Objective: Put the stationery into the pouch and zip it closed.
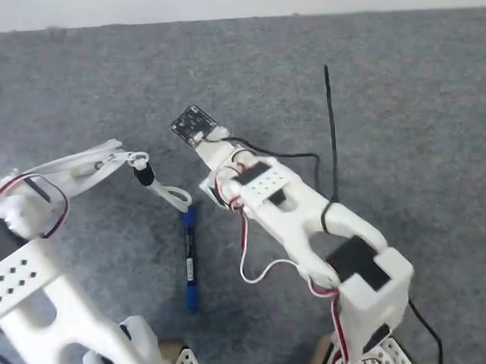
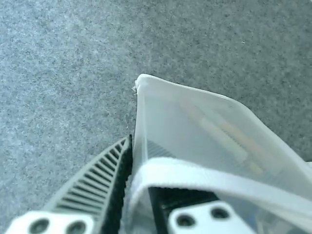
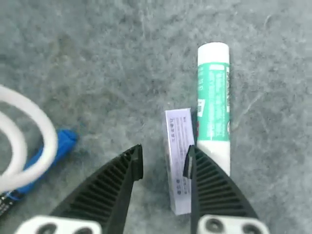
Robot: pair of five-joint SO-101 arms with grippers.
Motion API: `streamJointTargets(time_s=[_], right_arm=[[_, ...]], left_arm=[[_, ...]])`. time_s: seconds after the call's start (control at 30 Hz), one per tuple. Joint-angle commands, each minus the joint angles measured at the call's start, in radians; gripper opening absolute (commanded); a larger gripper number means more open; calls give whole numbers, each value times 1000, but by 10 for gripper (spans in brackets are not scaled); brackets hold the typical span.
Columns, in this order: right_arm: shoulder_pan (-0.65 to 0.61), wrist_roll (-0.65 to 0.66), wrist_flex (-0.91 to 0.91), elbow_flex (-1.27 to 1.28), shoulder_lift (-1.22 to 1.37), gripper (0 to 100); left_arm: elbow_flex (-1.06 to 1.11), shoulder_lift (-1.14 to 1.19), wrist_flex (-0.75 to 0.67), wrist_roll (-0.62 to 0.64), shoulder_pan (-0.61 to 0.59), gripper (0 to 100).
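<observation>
Our right gripper (image 3: 162,158) hangs over the grey carpet (image 3: 97,58) with its jaws about half apart and nothing held. A small printed block (image 3: 176,146) lies between the fingertips, close against one finger's inner edge, with bare carpet up to the other finger. The glue stick (image 3: 213,97) lies just outside that same finger, parallel to the block. Beyond the opposite finger lies the blue pen (image 3: 53,151), with the strap loop (image 3: 34,122) over its end. Our left gripper (image 2: 139,161) is clamped on the wall of the pouch (image 2: 204,126) near a corner edge, with open carpet all round.
</observation>
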Motion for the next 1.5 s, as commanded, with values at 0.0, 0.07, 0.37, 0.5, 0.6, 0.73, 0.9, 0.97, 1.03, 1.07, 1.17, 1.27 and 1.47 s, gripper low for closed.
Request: streamJointTargets(time_s=[0.0,0.07,0.37,0.5,0.6,0.73,0.9,0.97,1.03,1.07,1.17,1.27,1.47], right_arm=[[16,18,65,-137,30,144],[25,15,85,-175,65,144],[47,18,282,-365,203,143],[47,18,369,-434,248,140],[48,18,403,-457,262,139],[51,18,403,-460,260,43],[50,18,437,-462,259,12],[50,14,441,-462,257,6],[53,11,447,-462,257,6],[56,9,461,-463,257,7],[64,9,496,-462,232,7],[67,9,575,-459,177,7],[64,18,705,-462,133,7]], left_arm=[[-7,-2,-38,9,-3,10],[-7,-2,-38,9,-3,10],[-7,-2,-40,8,-3,10],[-7,-2,-37,8,-3,10],[-7,-2,-37,8,-3,10],[-7,-2,-37,8,-3,10],[-5,-2,-38,8,-3,10],[-5,-2,-38,8,-3,10],[-5,-2,-37,8,-3,10],[-5,-2,-37,8,-3,10],[-5,-2,-37,8,-3,10],[-5,-2,-35,8,-3,10],[-5,-2,-35,8,-5,10]])
